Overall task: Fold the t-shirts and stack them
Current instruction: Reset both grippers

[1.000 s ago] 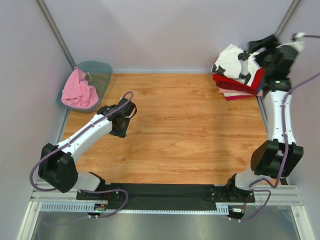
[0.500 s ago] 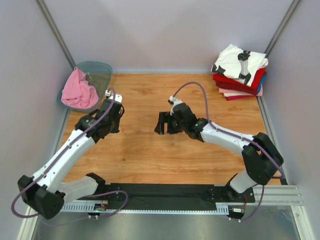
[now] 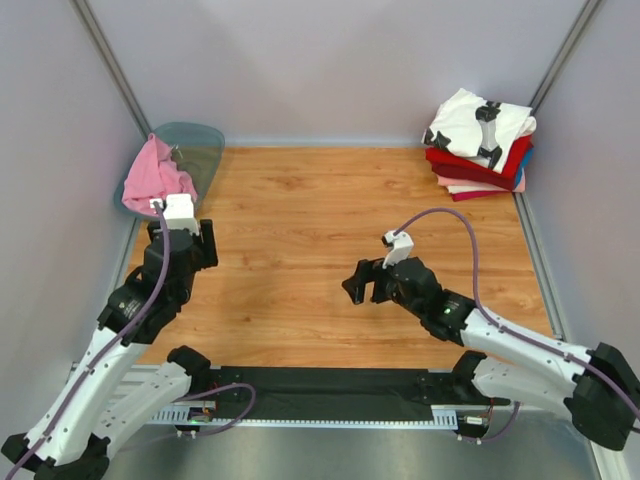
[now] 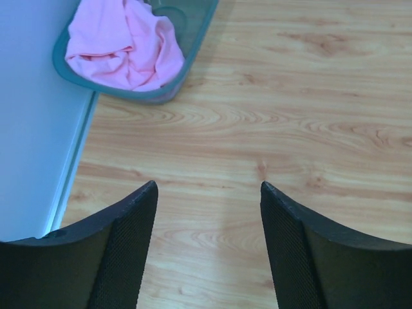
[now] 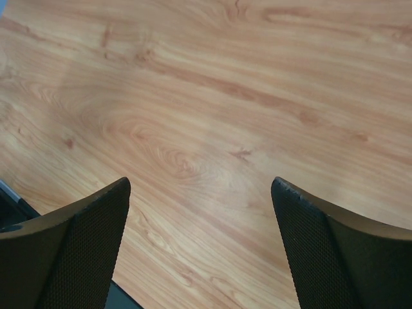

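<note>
Right now both grippers are empty over the wooden table (image 3: pixel 330 210), and the pink t-shirt (image 4: pixel 125 42) lies crumpled in the grey-green plastic tub (image 4: pixel 199 29).

My left gripper (image 4: pixel 207 190) hovers just on the near side of the tub, its jaws spread with only bare wood between them. My right gripper (image 5: pixel 201 183) sits well apart from the tub, out toward the middle of the table, with its jaws wide and nothing held. Far across from the tub, in the opposite back corner, the folded t-shirts (image 3: pixel 480 150) are stacked, a white t-shirt (image 3: pixel 465 115) on top of a red t-shirt (image 3: pixel 500 165). The white one carries dark marks that I can't quite make out from above.
</note>
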`<action>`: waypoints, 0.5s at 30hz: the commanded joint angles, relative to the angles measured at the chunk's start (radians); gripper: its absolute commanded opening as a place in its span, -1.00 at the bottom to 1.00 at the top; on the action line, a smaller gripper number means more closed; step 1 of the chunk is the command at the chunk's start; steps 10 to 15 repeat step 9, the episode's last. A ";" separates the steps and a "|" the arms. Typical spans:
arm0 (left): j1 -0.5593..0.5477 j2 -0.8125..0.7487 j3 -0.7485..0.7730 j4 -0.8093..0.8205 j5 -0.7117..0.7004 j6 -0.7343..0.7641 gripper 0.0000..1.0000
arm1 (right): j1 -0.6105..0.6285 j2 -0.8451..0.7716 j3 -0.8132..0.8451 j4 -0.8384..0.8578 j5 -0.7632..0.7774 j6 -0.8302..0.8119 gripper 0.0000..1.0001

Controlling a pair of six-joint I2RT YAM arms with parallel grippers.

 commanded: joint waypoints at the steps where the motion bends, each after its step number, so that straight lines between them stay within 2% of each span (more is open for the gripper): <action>1: -0.001 -0.005 0.053 0.075 -0.104 0.038 0.46 | 0.007 -0.099 -0.022 0.041 0.106 -0.067 0.85; 4: -0.001 0.015 0.121 0.092 -0.152 0.107 0.50 | 0.006 -0.162 -0.022 -0.006 0.103 -0.091 0.89; 6: 0.000 0.023 0.152 0.121 -0.179 0.140 0.51 | 0.006 -0.196 -0.034 0.003 0.047 -0.122 0.86; 9: 0.000 0.025 0.178 0.198 -0.196 0.204 0.57 | 0.007 -0.231 -0.033 -0.005 0.072 -0.107 0.87; 15: 0.000 0.025 0.178 0.198 -0.196 0.204 0.57 | 0.007 -0.231 -0.033 -0.005 0.072 -0.107 0.87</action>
